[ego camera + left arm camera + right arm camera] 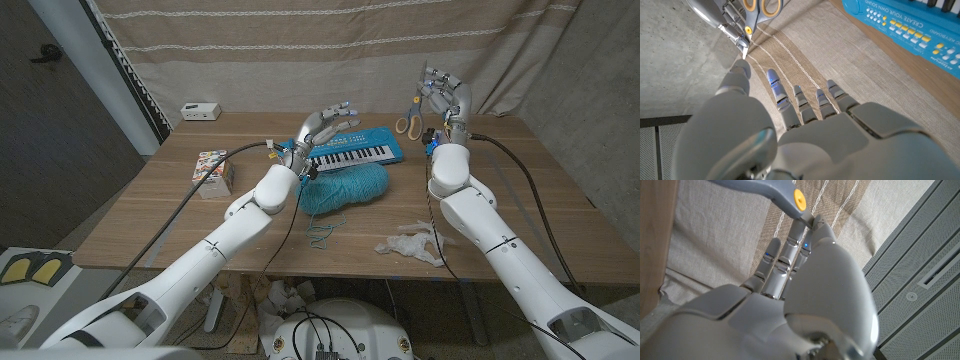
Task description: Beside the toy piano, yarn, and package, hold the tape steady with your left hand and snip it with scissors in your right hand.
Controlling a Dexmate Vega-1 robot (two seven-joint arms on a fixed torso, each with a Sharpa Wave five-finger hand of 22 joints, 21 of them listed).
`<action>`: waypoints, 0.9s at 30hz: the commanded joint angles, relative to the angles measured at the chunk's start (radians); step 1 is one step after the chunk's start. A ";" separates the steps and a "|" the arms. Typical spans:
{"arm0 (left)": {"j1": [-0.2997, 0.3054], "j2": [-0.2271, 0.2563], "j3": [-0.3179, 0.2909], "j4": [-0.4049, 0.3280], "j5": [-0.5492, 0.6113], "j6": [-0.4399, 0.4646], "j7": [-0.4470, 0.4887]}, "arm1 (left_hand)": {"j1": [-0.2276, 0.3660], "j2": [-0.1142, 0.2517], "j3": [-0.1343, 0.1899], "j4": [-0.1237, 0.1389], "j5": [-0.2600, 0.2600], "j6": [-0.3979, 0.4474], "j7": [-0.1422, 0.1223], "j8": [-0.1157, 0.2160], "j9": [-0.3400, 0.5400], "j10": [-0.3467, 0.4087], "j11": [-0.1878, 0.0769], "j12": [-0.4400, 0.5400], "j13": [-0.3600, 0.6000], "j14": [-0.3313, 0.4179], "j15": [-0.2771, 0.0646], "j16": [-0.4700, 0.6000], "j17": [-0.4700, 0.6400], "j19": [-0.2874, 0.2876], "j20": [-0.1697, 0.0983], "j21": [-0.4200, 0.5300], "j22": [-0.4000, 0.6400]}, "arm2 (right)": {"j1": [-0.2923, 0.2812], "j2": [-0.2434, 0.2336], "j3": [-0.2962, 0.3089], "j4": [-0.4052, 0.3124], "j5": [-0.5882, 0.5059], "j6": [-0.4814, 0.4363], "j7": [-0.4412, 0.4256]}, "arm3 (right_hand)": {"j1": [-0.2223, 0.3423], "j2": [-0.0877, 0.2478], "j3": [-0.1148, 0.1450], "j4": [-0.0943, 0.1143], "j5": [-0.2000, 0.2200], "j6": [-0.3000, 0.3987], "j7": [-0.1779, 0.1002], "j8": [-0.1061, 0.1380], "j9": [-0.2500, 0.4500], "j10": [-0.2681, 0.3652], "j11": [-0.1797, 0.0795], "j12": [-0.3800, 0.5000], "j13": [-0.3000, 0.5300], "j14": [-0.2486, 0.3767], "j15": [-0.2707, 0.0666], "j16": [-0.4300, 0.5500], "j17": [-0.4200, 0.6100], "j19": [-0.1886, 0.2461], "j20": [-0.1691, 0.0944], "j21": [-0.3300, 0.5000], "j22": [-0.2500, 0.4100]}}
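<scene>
My right hand [445, 95] is raised over the table's far right and pinches a pair of scissors [407, 122] near the pivot, orange handles hanging down. In the right wrist view its fingertips [816, 222] touch the grey blade by the orange pivot of the scissors [790, 195]. My left hand [327, 124] hovers above the blue toy piano [358, 152] with fingers spread and nothing in it. Seen from the left wrist, the blade tip of the scissors [746, 47] points close to my left hand's [790, 125] thumb. Teal yarn [346, 187] lies in front of the piano.
A small printed package [213, 172] stands at the table's left. A crumpled pale wad [410, 245] of film or tape lies near the front edge, beside a loose teal yarn loop [322, 232]. A white box [200, 110] sits at the far left corner. A curtain hangs behind.
</scene>
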 commanded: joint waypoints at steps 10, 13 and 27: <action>-0.014 -0.016 0.009 0.009 0.021 0.012 0.016 | -0.001 -0.008 -0.001 0.006 -0.007 -0.009 0.000 -0.011 0.001 -0.003 0.000 0.001 0.001 -0.008 -0.154 0.002 0.006 -0.004 -0.110 0.006 0.002 | 0.039 0.060 -0.022 0.019 -0.094 -0.064 -0.132 | 0.045 0.036 0.003 -0.011 -0.008 -0.002 0.004 0.006 0.007 -0.010 0.005 -0.002 0.002 0.009 -0.082 -0.003 -0.003 -0.015 -0.168 0.015 0.005; -0.014 -0.027 0.007 0.014 0.028 0.020 0.038 | -0.002 -0.008 -0.002 0.007 -0.007 -0.010 0.000 -0.012 0.001 -0.004 0.000 0.002 0.001 -0.008 -0.155 0.002 0.006 -0.004 -0.110 0.006 0.002 | 0.045 0.068 -0.021 0.027 -0.099 -0.067 -0.146 | 0.045 0.039 0.004 -0.009 -0.009 -0.003 0.005 0.006 0.009 -0.014 0.007 -0.002 0.003 0.006 -0.082 -0.004 -0.004 -0.017 -0.168 0.019 0.005; -0.075 -0.067 0.007 0.091 0.060 -0.012 0.083 | -0.004 -0.009 -0.004 0.010 -0.009 -0.008 0.002 -0.014 0.002 -0.001 0.001 0.004 0.002 -0.007 -0.157 0.003 0.006 -0.003 -0.113 0.007 0.002 | 0.078 0.105 -0.051 0.070 -0.168 -0.043 -0.205 | 0.046 0.049 0.008 -0.003 -0.018 -0.025 0.009 0.001 0.023 -0.034 0.009 -0.003 0.006 -0.013 -0.082 -0.008 -0.009 -0.041 -0.168 0.031 0.006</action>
